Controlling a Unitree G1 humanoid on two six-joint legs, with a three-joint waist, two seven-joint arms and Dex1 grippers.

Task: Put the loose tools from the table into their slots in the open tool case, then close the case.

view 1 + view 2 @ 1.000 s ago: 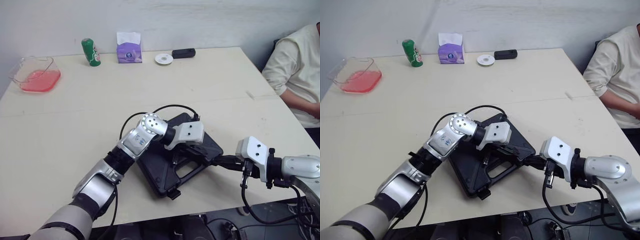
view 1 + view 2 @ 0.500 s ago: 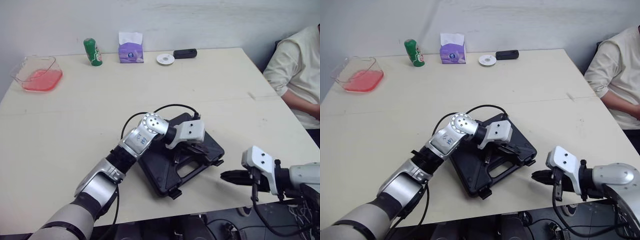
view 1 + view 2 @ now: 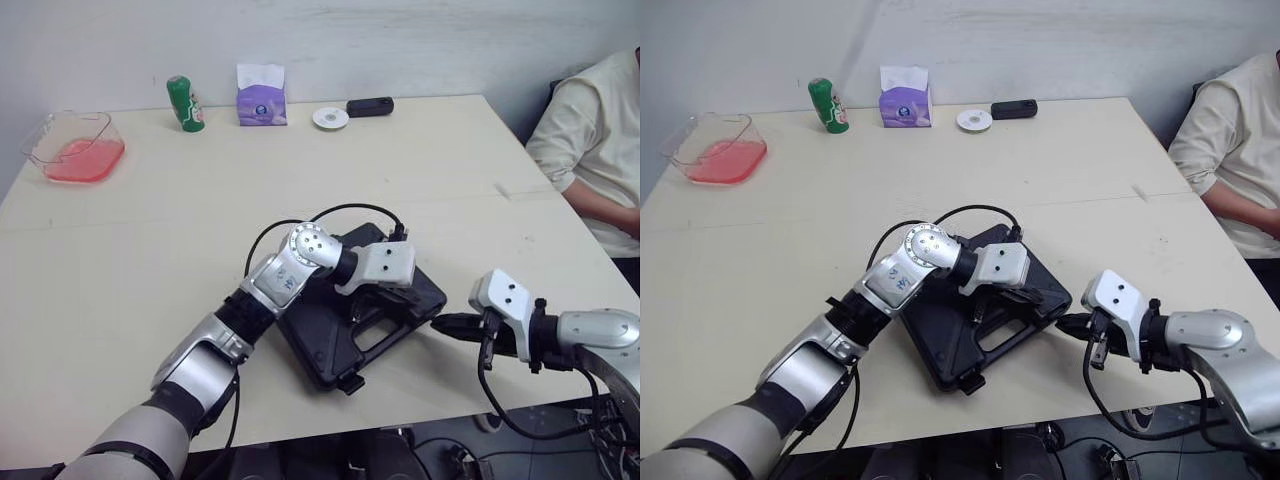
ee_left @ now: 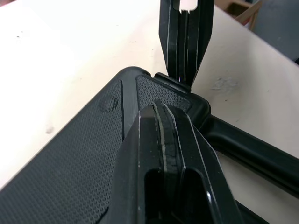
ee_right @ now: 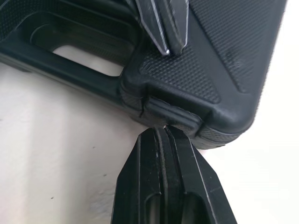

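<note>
The tool case (image 3: 315,350) lies low in the centre of the frame on the table (image 3: 150,230). The left gripper (image 4: 163,109) is over its lid, and the right gripper (image 3: 441,323) is at its right corner. Along the top, left to right, stand a container (image 3: 75,148), a can (image 3: 184,103), a tissue pack (image 3: 261,95), a disc (image 3: 329,118) and a small device (image 3: 369,106). A person (image 3: 590,150) sits at the right edge.

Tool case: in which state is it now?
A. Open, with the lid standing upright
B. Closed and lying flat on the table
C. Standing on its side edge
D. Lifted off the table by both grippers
B: the tool case lies flat on the table with its lid down. The shut left gripper has its tip on the lid, and the shut right gripper is at the latch.
</note>
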